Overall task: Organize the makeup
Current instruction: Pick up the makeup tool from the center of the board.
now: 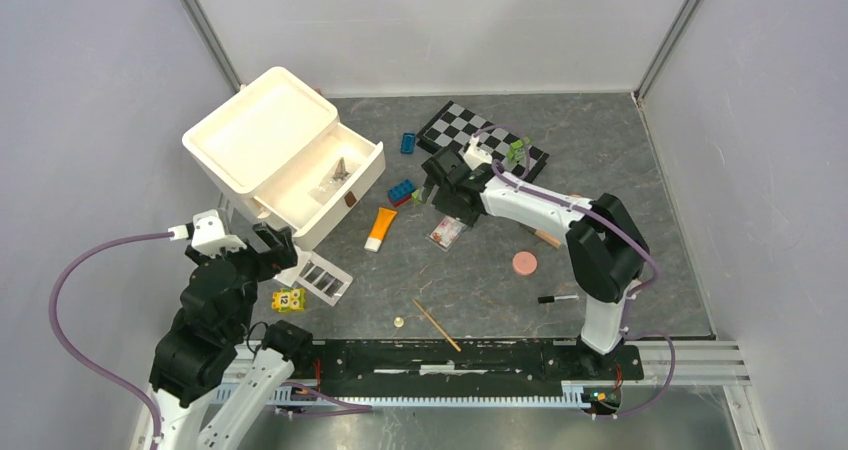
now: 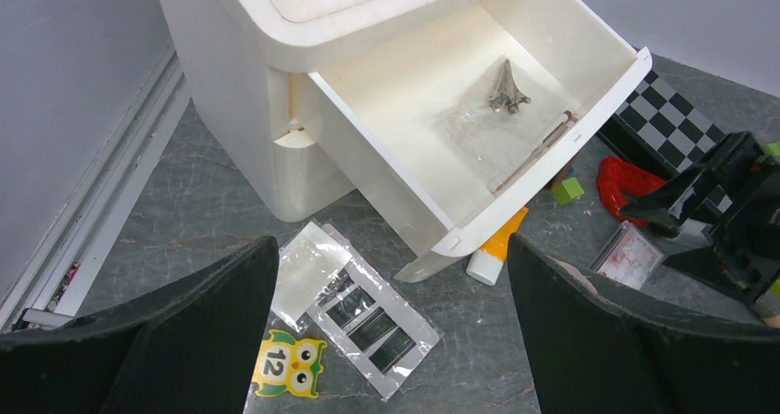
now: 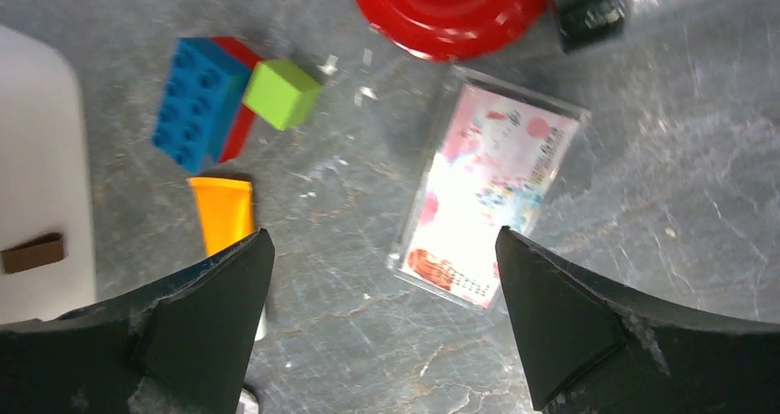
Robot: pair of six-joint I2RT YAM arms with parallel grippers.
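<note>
My left gripper is open and empty, hovering by the white palette with dark pans, which lies in clear wrap between its fingers in the left wrist view. My right gripper is open and empty above the floor, between the orange tube with white cap and the pinkish sachet. The top view shows the tube, the sachet, a round pink disc, a thin black pencil and a peach tube scattered on the mat.
A white box with its drawer pulled open holds a clear bag. An owl sticker, a wooden stick, toy bricks, a red ring and the checkerboard lie around.
</note>
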